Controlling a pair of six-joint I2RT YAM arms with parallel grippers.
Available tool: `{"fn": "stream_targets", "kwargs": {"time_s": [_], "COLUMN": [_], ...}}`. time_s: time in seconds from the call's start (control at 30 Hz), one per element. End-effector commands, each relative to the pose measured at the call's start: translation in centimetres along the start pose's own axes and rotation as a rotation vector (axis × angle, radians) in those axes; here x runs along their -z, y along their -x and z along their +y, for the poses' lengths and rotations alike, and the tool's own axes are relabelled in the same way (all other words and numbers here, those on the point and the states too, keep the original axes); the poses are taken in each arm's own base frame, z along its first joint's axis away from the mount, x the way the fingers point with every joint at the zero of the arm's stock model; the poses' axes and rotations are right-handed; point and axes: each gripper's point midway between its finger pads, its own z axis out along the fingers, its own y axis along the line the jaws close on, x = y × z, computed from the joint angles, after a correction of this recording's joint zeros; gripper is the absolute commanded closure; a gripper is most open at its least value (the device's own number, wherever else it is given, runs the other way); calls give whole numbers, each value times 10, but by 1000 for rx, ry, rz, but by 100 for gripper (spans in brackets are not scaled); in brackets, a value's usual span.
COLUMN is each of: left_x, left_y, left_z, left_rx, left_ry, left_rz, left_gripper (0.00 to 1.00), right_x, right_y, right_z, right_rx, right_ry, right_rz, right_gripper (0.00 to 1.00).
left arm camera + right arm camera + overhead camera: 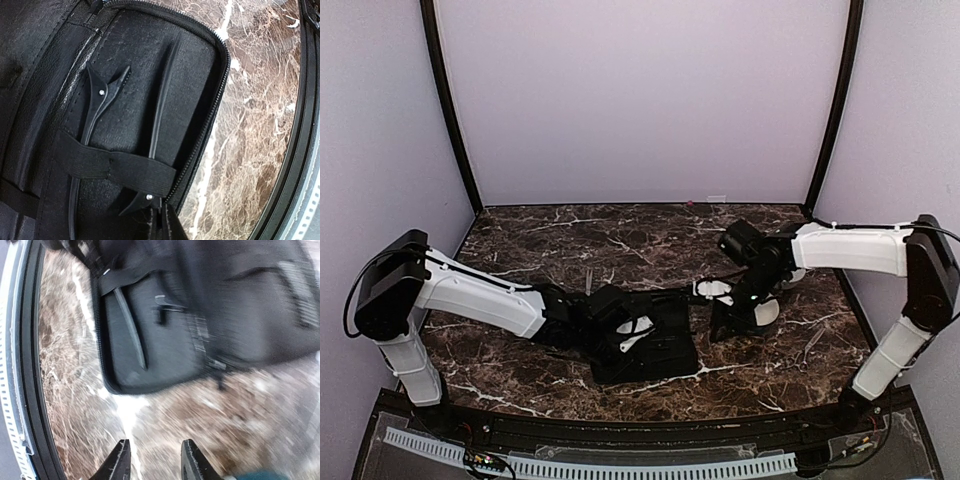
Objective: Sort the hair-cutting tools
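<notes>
The left arm reaches in from the left, and the left gripper (620,330) hangs low over the open black case (670,352). The case lies flat on the marble table (550,240), near the middle of the near edge. In the left wrist view the case's lining fills most of the frame, with the zip (216,100) running round its right side and bare marble beyond it. A dark clip (102,97) lies on the left of the lining with its forked end up, and its tail passes under an elastic band (125,167) that crosses the lining. Just right of it, the slim dark tail of a second clip runs up the lining and is tucked under the same band. The second clip's jaw sticks out below the band, right at the dark fingertips at the bottom of the frame. Those fingers look close together, but black on black I cannot tell whether they are closed or hold the clip. Right of the case, the right gripper (732,318) is low over the table, between the case and a white bowl (767,312) that it partly hides. The right wrist view is badly blurred. It shows the fingers (120,462) spread apart with only marble between them and the case ahead.
</notes>
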Motion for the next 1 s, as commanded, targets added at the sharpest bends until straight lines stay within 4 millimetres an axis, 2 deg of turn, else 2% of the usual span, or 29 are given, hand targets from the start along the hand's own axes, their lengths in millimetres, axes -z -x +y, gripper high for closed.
{"fn": "stream_targets", "kwargs": {"time_s": [0.0, 0.1, 0.27, 0.33, 0.43, 0.47, 0.53, 0.6, 0.63, 0.67, 0.77, 0.9, 0.97], "left_x": [16, 40, 105, 146, 211, 234, 276, 305, 314, 320, 329, 308, 290], "left_y": [8, 5, 18, 26, 30, 29, 23, 16, 12, 5, -21, -69, -88], "left_z": [-1, 5, 35, 63, 104, 113, 128, 140, 146, 153, 183, 226, 241], "left_rx": [-14, -25, -60, -42, 69, 118, 200, 235, 248, 264, 369, 607, 660], "left_ry": [20, 90, 327, 527, 811, 883, 997, 1037, 1048, 1065, 1098, 1094, 1085], "left_rz": [-33, -25, -104, -181, -304, -355, -463, -541, -562, -575, -587, -488, -400], "left_gripper": [91, 83, 68, 46, 6, 2, 1, 1, 1, 1, 1, 1, 1], "right_x": [48, 74, 126, 150, 187, 198, 222, 243, 250, 256, 262, 264, 266], "right_y": [-1, -10, -24, -24, -25, -27, -39, -51, -56, -61, -74, -97, -106], "right_z": [-10, -18, -42, -51, -65, -67, -77, -84, -85, -86, -82, -76, -67], "right_rx": [-13, -39, -111, -154, -230, -258, -327, -408, -444, -479, -552, -618, -615], "right_ry": [-103, -191, -389, -483, -616, -650, -748, -836, -865, -880, -867, -815, -820], "right_rz": [-57, -87, -185, -250, -357, -389, -449, -522, -566, -608, -739, -899, -957], "right_gripper": [64, 63, 60, 57, 52, 49, 41, 22, 9, 1, 0, 1, 0]}}
